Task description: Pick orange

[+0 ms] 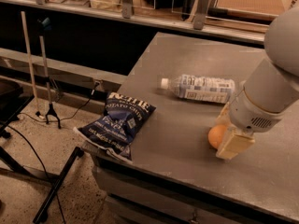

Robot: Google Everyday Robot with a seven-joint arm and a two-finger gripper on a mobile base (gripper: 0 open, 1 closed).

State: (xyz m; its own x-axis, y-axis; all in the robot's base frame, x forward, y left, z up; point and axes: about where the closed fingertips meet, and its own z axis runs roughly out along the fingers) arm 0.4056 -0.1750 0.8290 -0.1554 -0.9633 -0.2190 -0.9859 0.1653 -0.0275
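Observation:
The orange [216, 136] is a small round fruit lying on the grey table [187, 69] near its front right. My gripper [228, 129] hangs from the large pale arm [271, 94] and is down at the orange's right side. It is open, with one cream finger [233, 144] in front of the fruit and the other finger [224, 114] behind it. The fingers stand either side of the orange and hide its right edge. The orange still rests on the table.
A clear plastic water bottle [201, 87] lies on its side just behind the orange. A dark blue chip bag [117, 122] overhangs the table's front left corner. A shelf rail [140, 13] runs along the back. Stands and cables [46, 101] are on the floor at left.

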